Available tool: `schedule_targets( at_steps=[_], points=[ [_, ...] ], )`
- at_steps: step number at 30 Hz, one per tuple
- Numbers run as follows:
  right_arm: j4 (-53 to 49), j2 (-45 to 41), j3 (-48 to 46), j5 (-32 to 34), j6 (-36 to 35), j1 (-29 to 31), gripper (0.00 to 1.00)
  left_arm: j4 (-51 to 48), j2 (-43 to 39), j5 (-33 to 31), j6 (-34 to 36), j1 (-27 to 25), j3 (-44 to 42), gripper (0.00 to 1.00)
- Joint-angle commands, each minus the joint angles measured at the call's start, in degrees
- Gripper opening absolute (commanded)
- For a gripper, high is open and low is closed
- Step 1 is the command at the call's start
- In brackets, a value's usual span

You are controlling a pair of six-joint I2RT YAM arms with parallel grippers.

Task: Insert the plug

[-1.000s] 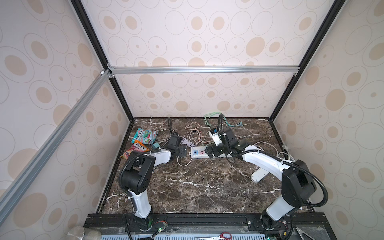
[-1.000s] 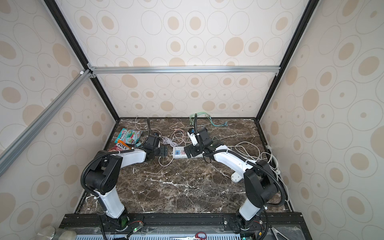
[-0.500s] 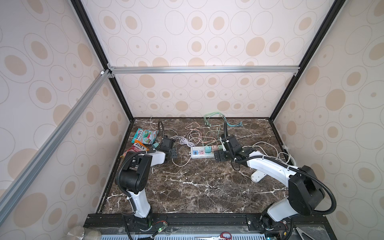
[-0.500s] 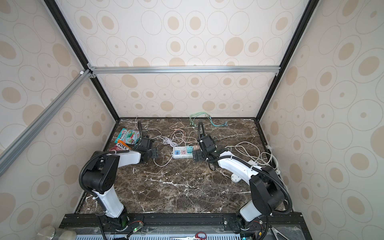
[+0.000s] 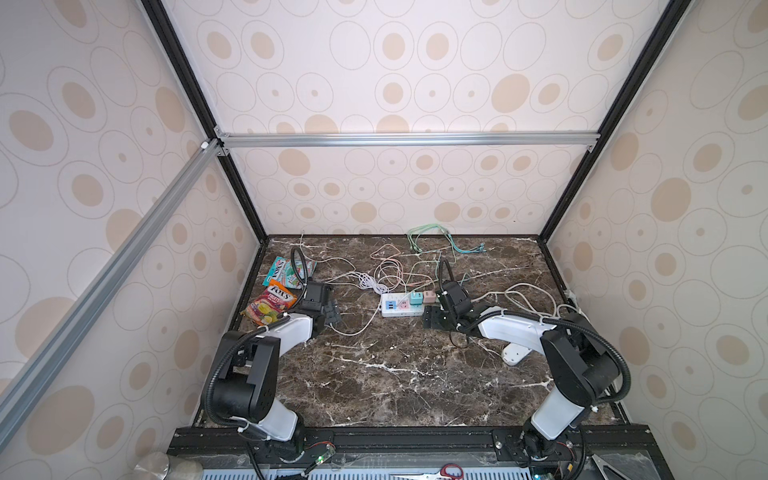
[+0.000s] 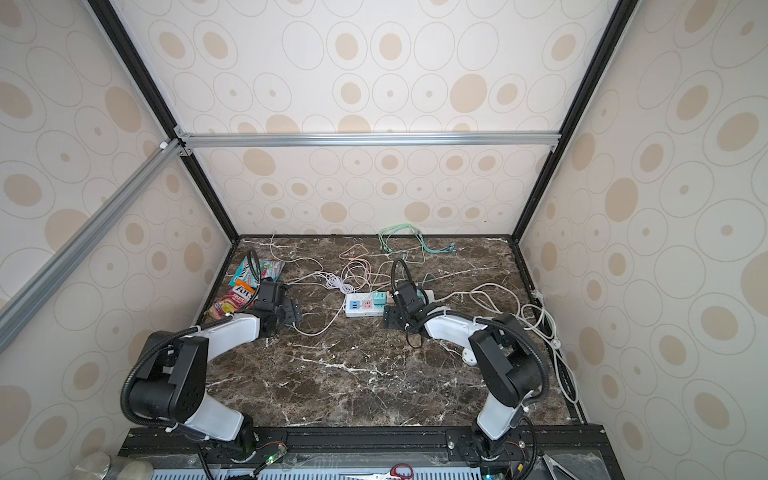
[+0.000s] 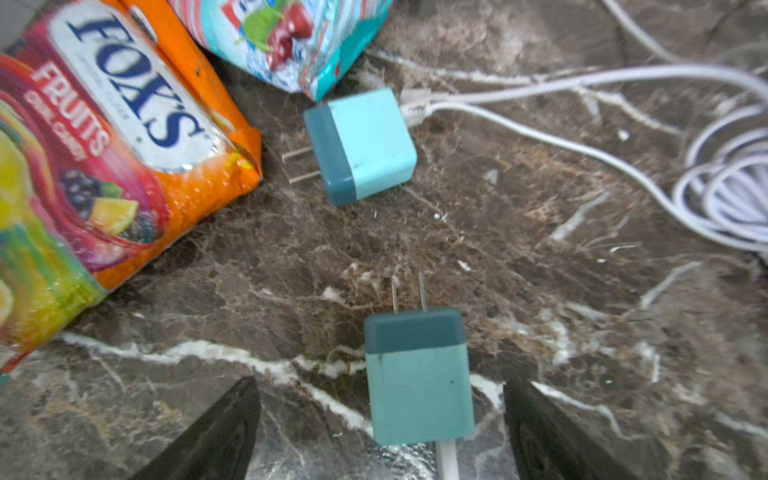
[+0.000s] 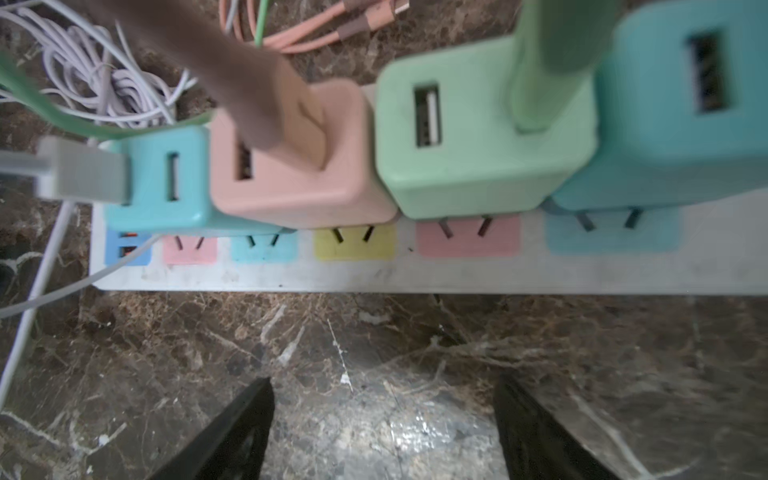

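Observation:
A teal plug [image 7: 417, 374] with a white cable lies on the marble, prongs pointing away, between the spread fingers of my left gripper [image 7: 379, 386], which is open and touches nothing. A second teal plug [image 7: 359, 145] lies farther off beside the candy bags. The white power strip [image 8: 374, 274] holds several adapters in teal, pink and green. My right gripper [image 8: 382, 382] is open over bare marble just in front of the strip. In both top views the left gripper [image 5: 330, 318] sits left of the strip [image 5: 401, 305] and the right gripper [image 5: 432, 320] in front of its middle.
Two candy bags [image 5: 270, 305] [image 7: 104, 166] lie by the left wall, close to the left gripper. Loose white, pink and green cables [image 5: 390, 270] tangle behind the strip. More white cable [image 5: 519, 299] loops along the right side.
Both grippers have drawn away from the power strip. The left one moved left toward the candy bags; the right one pulled back and down to the near side of the strip's middle.

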Motion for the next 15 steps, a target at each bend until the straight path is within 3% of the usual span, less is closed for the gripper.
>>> schedule_targets(
  at_steps=[1, 3, 4, 10, 15],
  points=[
    [5.3, 2.3, 0.1, -1.3, 5.6, 1.2, 0.74, -1.3, -2.9, -1.2, -1.0, 0.0, -0.1, 0.95],
    [7.7, 3.9, 0.2, -1.8, 6.9, 1.5, 0.56, -1.2, -4.0, -1.2, -1.0, 0.0, -0.5, 0.98],
    [8.9, 4.8, 0.3, -1.7, 7.8, 1.6, 0.52, -1.1, -4.5, -1.3, -1.1, 0.0, -0.7, 0.99],
    [13.7, 9.5, 1.3, 2.4, 10.2, 2.1, 0.44, -0.7, -6.8, -1.9, -1.2, 0.0, -2.0, 0.98],
    [13.6, 13.6, 4.3, 3.3, 8.4, 1.6, 0.45, -2.1, -6.9, -2.6, -0.5, 0.0, -2.0, 0.98]
  ],
)
